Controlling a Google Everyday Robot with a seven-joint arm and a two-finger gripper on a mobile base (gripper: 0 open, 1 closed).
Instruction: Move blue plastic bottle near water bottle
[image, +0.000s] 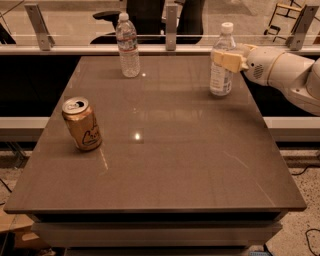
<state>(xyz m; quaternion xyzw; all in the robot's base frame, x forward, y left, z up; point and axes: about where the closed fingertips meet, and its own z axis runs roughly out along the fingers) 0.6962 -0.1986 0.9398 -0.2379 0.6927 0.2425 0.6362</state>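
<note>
**Blue bottle upright in the gripper**

The gripper (220, 59) is coming in from the right, fingers (229, 61) clamped on the blue bottle (220, 81) near its shoulder. It is standing upright, cap up, at the table's (175, 170) far right, well apart from the water bottle (128, 47).

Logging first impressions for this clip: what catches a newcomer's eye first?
The white arm's gripper at the clear bluish smooth plastic bottle, back right of the brown table. Next, the clear ribbed water bottle at back left and the tan soda can near the left edge.
</note>
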